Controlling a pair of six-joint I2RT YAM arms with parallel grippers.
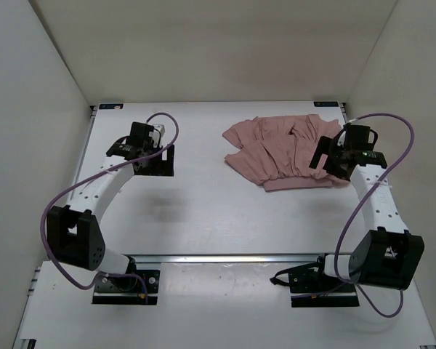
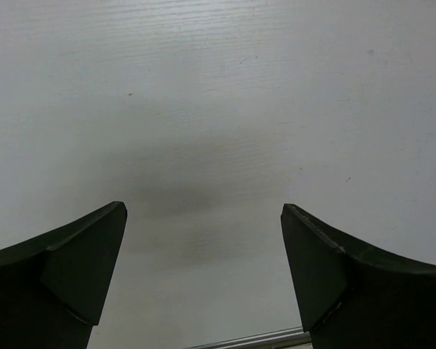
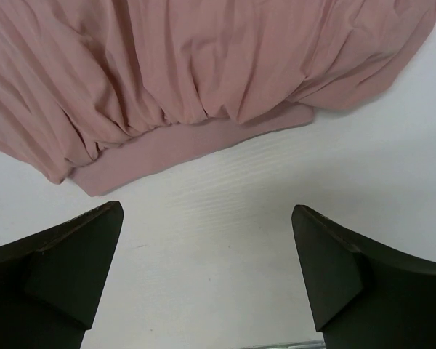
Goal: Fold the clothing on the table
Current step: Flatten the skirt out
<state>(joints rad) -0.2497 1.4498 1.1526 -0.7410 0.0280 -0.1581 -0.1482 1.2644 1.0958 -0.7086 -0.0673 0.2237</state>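
The dusty-pink, wrinkled, pleated fabric garment is found crumpled on the far right part of the plain white tabletop. The right tool is held at the garment's right edge, jaws spread wide, nothing gripped. The gathered band is seen just beyond its fingertips, with bare tabletop between them. The left tool is likewise released, over bare tabletop, well apart to the garment's left.
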